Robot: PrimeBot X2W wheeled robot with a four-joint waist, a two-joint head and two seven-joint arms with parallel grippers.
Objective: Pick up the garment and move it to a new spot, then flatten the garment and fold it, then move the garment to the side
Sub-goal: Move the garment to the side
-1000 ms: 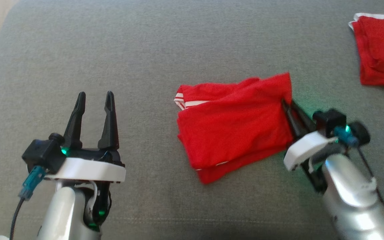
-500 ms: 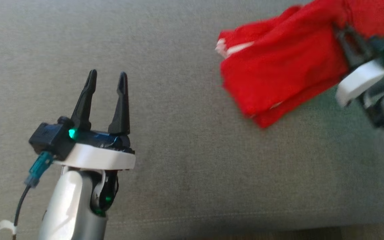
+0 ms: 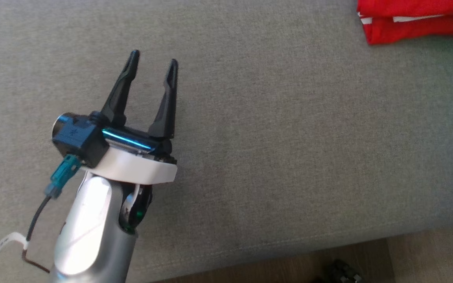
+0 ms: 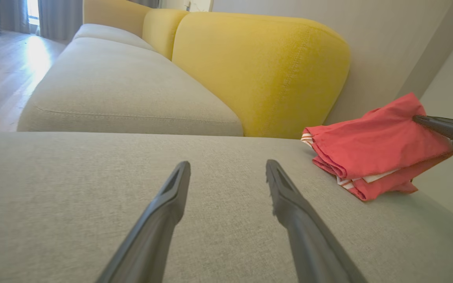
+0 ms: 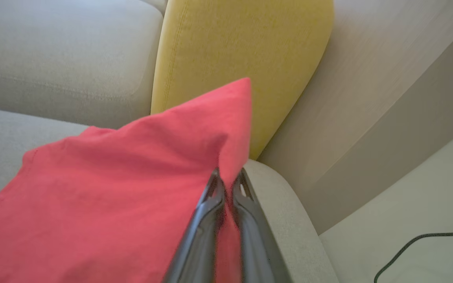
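The garment (image 3: 415, 19) is a folded red piece with white stripes at one edge, seen at the top right corner of the head view. In the left wrist view the garment (image 4: 376, 149) rests with its lower end on the grey seat while its far corner is raised. My right gripper (image 4: 417, 118) pinches that corner from the right. In the right wrist view my right gripper (image 5: 228, 173) is shut on the red garment (image 5: 112, 188). My left gripper (image 3: 153, 58) hovers open over bare seat, well left of the garment, with nothing between its fingers (image 4: 171, 196).
The grey sofa seat (image 3: 289, 137) ends at a front edge with wooden floor (image 3: 407, 259) below it. A yellow back cushion (image 4: 262, 74) stands behind the garment, with another grey seat (image 4: 112, 86) to its left. A black cable (image 5: 419, 239) hangs in front of the pale wall.
The head camera has swung, shifting the whole picture. My right gripper, still shut on the garment's corner, has carried it rightward, further away from the left gripper. The left gripper stays open.
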